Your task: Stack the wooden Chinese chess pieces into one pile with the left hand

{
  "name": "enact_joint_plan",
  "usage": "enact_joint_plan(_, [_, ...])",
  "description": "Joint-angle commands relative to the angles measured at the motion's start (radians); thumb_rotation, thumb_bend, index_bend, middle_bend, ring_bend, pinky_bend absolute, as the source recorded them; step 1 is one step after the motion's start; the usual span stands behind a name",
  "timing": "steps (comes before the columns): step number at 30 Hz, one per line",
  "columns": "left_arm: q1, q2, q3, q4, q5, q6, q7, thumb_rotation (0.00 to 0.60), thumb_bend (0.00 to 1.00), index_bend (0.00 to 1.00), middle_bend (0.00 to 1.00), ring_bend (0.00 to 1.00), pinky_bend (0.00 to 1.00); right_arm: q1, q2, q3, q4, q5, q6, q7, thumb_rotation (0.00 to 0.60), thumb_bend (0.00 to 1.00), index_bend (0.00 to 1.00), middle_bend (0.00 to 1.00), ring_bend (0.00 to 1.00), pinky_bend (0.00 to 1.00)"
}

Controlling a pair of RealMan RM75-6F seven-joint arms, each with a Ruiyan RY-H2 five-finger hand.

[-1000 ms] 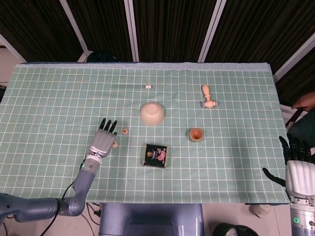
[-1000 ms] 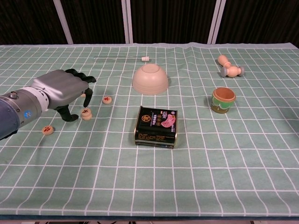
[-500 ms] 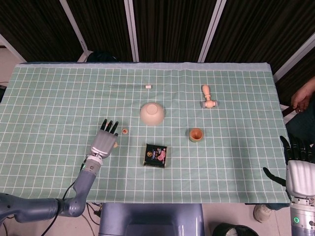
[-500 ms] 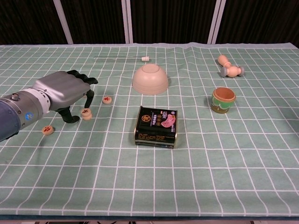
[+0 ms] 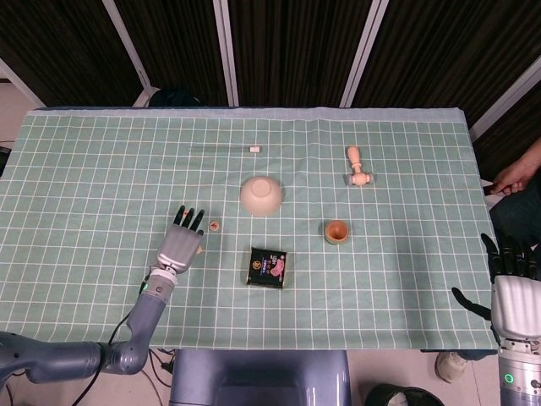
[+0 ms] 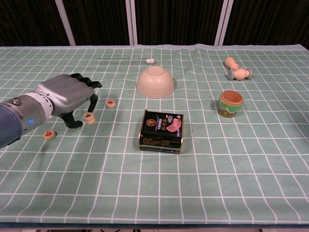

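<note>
Several round wooden chess pieces with red characters lie on the green grid cloth. One chess piece [image 6: 111,103] [image 5: 215,225] sits right of my left hand [image 6: 65,96] [image 5: 179,245]. A stack of two stands on the cloth between the thumb and the curled fingers [image 6: 93,100], with nothing closed on it. Another piece [image 6: 49,135] lies near the wrist. In the head view the hand hides the piece near the wrist. My right hand [image 5: 513,288] hangs beyond the table's right edge, fingers spread and empty.
An upturned beige bowl [image 6: 155,82] stands behind the pieces. A black tin [image 6: 161,130] lies to their right. Further right are a small green cup [image 6: 230,103] and a wooden peg toy [image 6: 236,70]. A thin stick [image 6: 149,61] lies at the back. A person's hand [image 5: 516,176] shows at the right edge.
My left hand has crept slightly right and back, and its thumb and index finger now stand beside the middle stack. No piece has moved. The person's arm at the right edge has shifted.
</note>
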Motion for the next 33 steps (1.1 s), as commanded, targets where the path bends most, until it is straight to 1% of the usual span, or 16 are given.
enact_joint_plan(1, [0.0,-0.001,-0.001,0.0,0.0,0.001,0.0,0.6,0.31,0.45,0.0,0.0,0.0,0.0,0.0,0.0,0.0,0.0,0.0,0.0,0.6,0.23,0.09,0.01,0.0,0.0])
enact_joint_plan(16, [0.002,0.005,0.002,-0.011,-0.002,0.003,0.001,0.6,0.31,0.45,0.0,0.0,0.0,0.0,-0.004,0.003,0.002,0.002,0.005,-0.001,0.6,0.23,0.09,0.01,0.0,0.0])
enact_joint_plan(20, [0.003,0.015,-0.007,-0.019,0.001,0.016,-0.002,0.6,0.3,0.43,0.0,0.0,0.0,-0.001,-0.004,0.004,0.003,0.001,0.006,-0.001,0.6,0.23,0.1,0.01,0.0,0.0])
enact_joint_plan(23, [-0.002,0.04,-0.039,-0.053,0.015,0.04,-0.017,0.6,0.3,0.4,0.0,0.0,0.0,0.0,-0.005,0.004,0.002,0.002,0.005,-0.003,0.6,0.23,0.1,0.01,0.0,0.0])
enact_joint_plan(27, [-0.013,0.056,-0.072,-0.068,0.012,0.023,-0.05,0.6,0.26,0.37,0.0,0.0,0.0,0.0,-0.006,0.004,0.003,0.003,0.005,-0.004,0.6,0.23,0.1,0.01,0.0,0.0])
enact_joint_plan(30, [-0.031,0.059,-0.105,-0.057,0.007,-0.007,-0.088,0.6,0.21,0.35,0.0,0.0,0.0,0.0,-0.007,0.003,0.001,0.004,0.002,-0.003,0.6,0.23,0.1,0.01,0.0,0.0])
enact_joint_plan(33, [-0.048,0.05,-0.126,-0.015,0.021,-0.056,-0.151,0.6,0.2,0.34,0.0,0.0,0.0,0.0,-0.008,0.003,0.001,0.004,0.002,-0.003,0.6,0.23,0.1,0.01,0.0,0.0])
